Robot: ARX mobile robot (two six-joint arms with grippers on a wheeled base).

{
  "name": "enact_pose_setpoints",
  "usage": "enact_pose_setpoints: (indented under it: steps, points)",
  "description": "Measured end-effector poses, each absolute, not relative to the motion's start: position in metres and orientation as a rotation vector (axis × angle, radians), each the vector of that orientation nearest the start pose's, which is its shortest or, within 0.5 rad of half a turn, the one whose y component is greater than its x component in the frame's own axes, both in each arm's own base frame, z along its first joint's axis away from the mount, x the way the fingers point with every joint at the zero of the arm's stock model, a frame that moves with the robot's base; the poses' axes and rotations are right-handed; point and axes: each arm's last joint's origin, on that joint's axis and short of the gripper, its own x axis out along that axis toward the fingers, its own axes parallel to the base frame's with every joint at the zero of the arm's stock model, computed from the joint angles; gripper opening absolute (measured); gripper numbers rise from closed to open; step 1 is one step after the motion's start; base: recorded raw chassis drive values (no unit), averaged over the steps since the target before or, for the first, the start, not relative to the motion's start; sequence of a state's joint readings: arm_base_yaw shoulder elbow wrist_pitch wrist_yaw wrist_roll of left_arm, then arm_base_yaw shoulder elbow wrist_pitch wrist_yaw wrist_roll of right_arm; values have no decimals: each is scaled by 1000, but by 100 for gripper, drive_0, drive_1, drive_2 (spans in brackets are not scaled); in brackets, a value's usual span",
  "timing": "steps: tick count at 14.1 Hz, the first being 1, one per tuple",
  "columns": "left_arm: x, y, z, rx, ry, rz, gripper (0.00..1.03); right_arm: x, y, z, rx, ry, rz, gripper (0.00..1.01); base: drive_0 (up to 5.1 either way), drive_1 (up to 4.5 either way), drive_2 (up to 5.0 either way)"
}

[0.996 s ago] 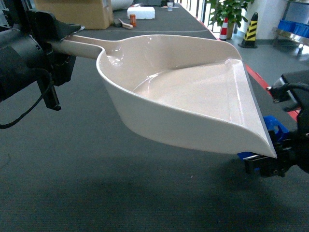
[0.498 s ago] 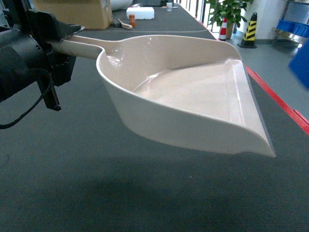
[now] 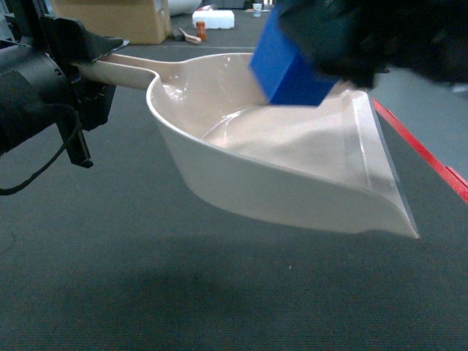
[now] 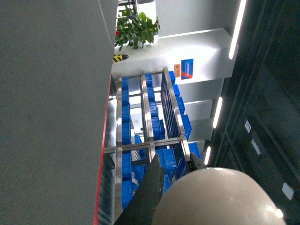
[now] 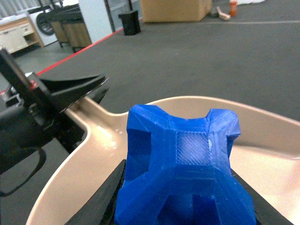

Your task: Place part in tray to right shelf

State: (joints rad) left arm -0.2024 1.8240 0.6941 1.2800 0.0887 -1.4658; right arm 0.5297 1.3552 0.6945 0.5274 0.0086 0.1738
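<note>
Right claw point(image 3: 322, 69) clamps part point(image 3: 287, 69) above tray point(image 3: 292, 197); left claw point(image 3: 99, 62) grips its handle.

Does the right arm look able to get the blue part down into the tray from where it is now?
Probably yes. The right gripper holds the blue part just above the tray, whose open bowl looks empty beneath it, and the left gripper grips only the handle, off to the side.

Head cam looks down over the tray point(image 3: 292, 175), right wrist cam stares close into it too, left wrist cam faces distant shelving.
</note>
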Motion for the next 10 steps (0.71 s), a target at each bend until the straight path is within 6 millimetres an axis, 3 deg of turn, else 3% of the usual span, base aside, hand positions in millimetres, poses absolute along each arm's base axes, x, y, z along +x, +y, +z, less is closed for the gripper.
enact_pose_setpoints:
  steps: [1,3,5,7,10]
  points:
    - [333,-71,178,-1460,91,-347,12,257,161,234,130,199,543,48,0,0,0]
    - [333,-71,177,-1454,91,-346,12,267,171,231,81,165,511,73,0,0,0]
    - [333,-71,177,-1456,90,-347,12,249,157,253,19,11,428,97,0,0,0]
    - [333,-71,177,-1456,89,-344,12,207,123,282,-68,-163,296,98,0,0,0]
    - [333,-71,177,-1456,90,-346,12,183,95,276,-165,-171,174,98,0,0,0]
